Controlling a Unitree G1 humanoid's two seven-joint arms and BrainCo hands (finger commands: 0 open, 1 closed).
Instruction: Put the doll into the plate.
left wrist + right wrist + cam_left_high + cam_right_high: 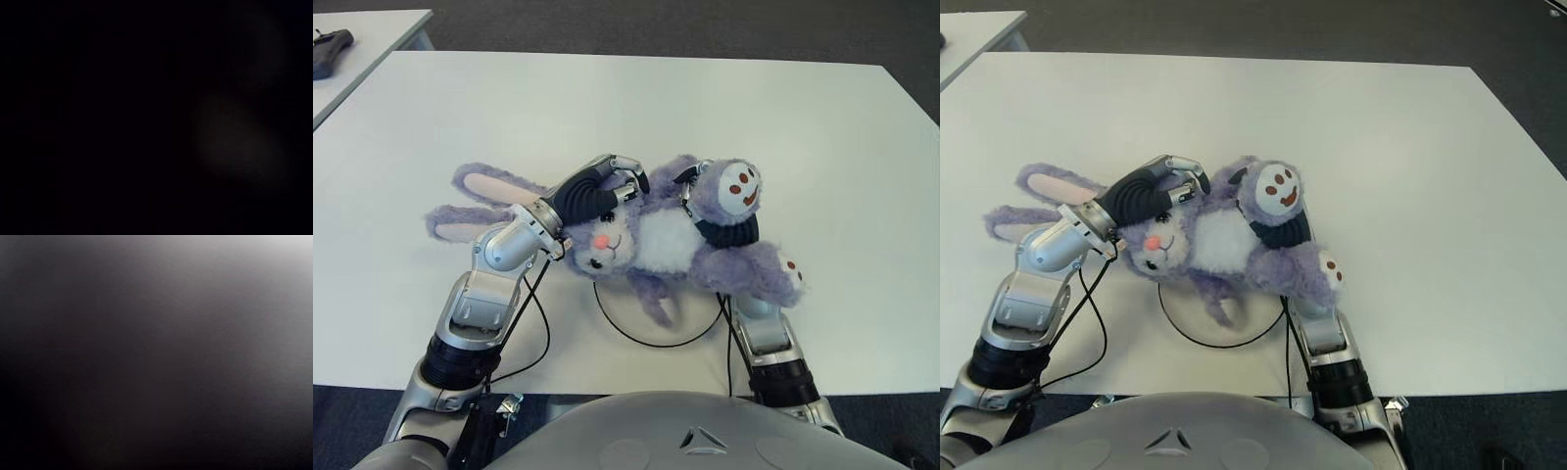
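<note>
Basically both hands gripped the doll (651, 240) over the plate (636, 328) near the surface's (607, 108) front edge: left hand (592, 191) on its head, right hand (724, 232) between its legs.

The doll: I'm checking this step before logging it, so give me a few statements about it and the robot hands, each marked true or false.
1. The doll is a purple rabbit. True.
2. It lies beside the plate, clear of it. False: its body covers much of the plate.
3. The left robot hand is at the doll's head. True.
4. The right robot hand shows far from the doll. False: it is at the doll's legs.
5. The table is black. False: white.
</note>
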